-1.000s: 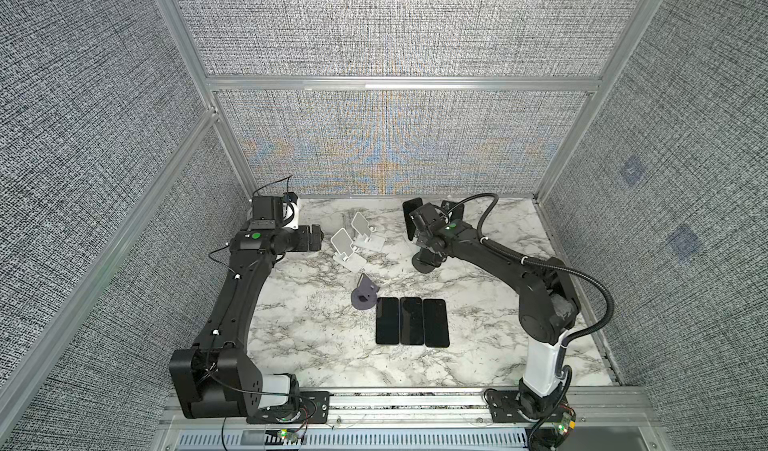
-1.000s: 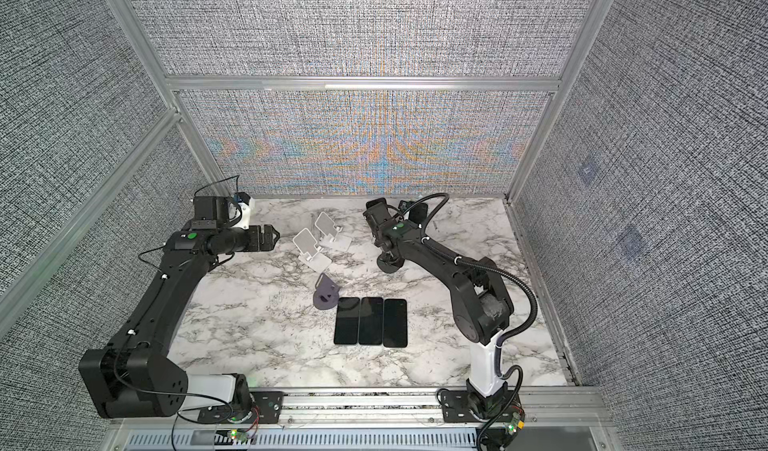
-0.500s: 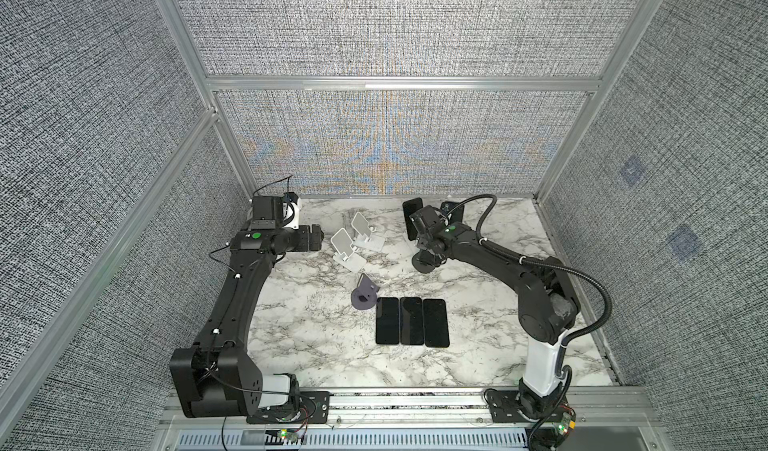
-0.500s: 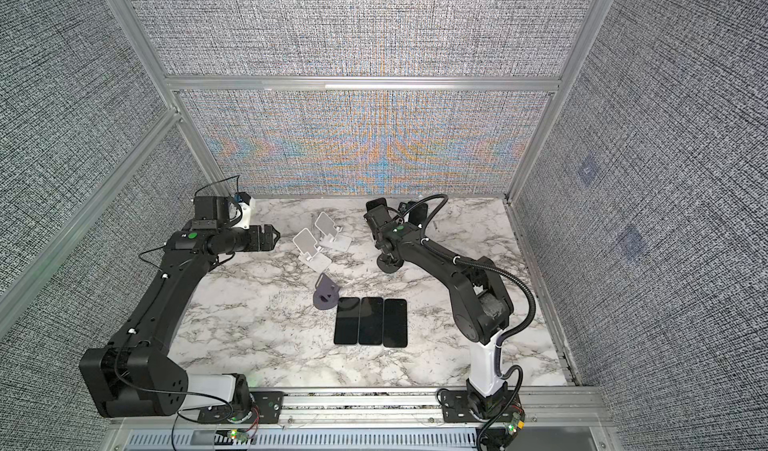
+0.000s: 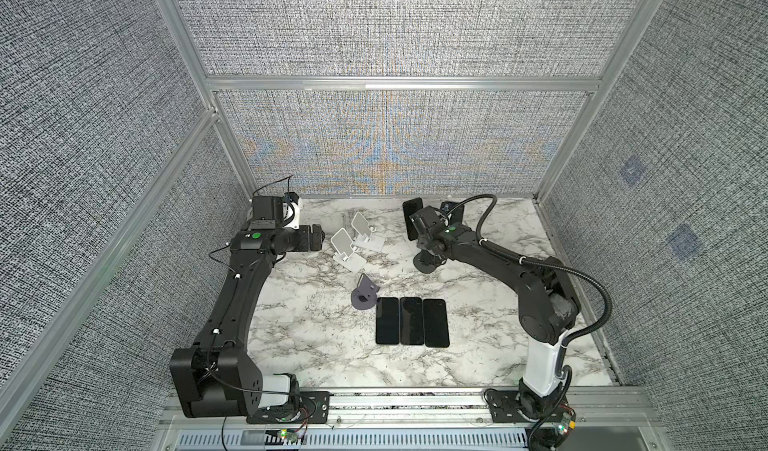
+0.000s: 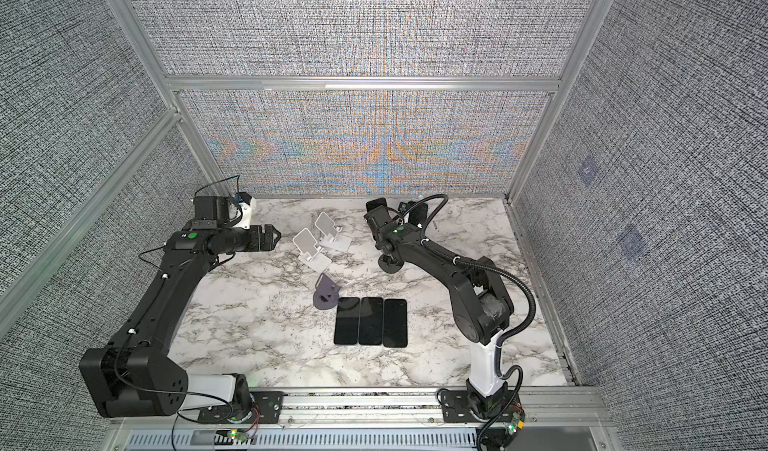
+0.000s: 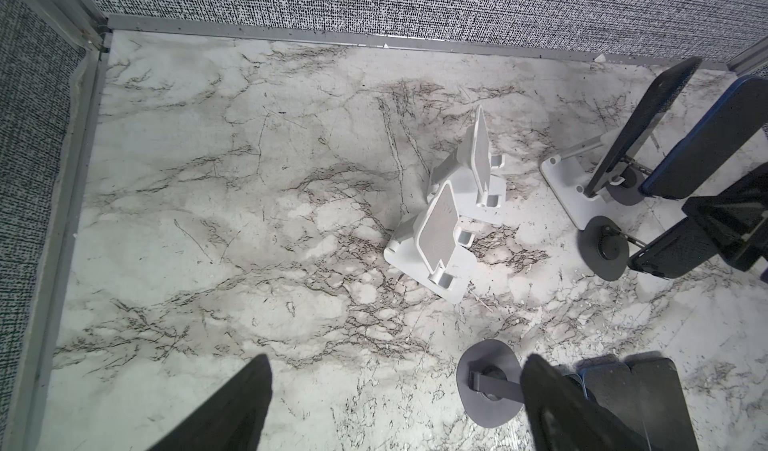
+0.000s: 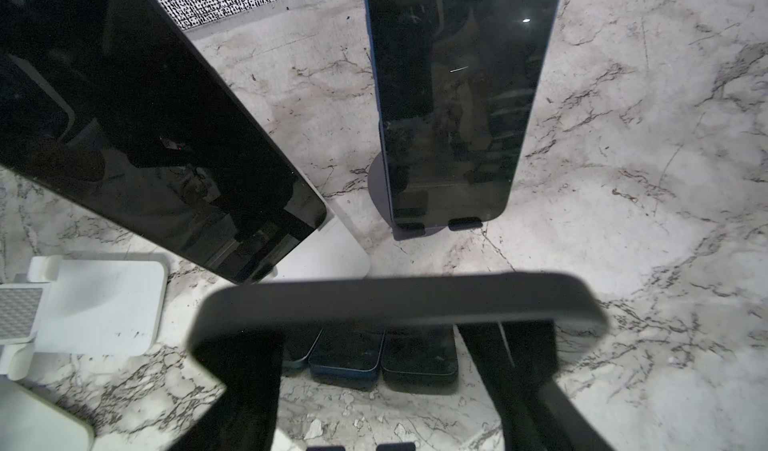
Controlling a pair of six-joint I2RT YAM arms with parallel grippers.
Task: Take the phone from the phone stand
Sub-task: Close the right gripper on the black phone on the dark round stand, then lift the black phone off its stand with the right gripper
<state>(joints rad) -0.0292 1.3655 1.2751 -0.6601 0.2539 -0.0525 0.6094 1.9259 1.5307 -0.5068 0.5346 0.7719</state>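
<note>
Near the back edge of the table (image 5: 316, 345), right of centre, the right gripper (image 8: 374, 345) straddles the top of a dark phone (image 8: 399, 299) leaning in a round-based grey stand (image 7: 596, 260). Its fingers (image 8: 237, 386) are drawn closer together than a second ago, while the arm itself has hardly shifted. Whether the fingers already pinch the phone cannot be told. The right wrist view shows the phone's upper edge lying across the gap between them, and the left wrist view shows its lower end down by the stand, so it looks seated there. The narrowing suggests the grasp is being made and the lift out of the stand comes next. A straight pull up and clear of the stand's lip would seem wise, lest the light base come along. Toward the back-left corner, the left gripper (image 7: 398, 357) hangs empty with its fingers spread wide, beside two bare white stands (image 5: 353, 241). Nearer the front edge, three phones (image 5: 411, 321) lie flat side by side next to another empty grey stand (image 5: 365, 296), and two more phones (image 8: 457, 96) are propped up by the back edge.
</note>
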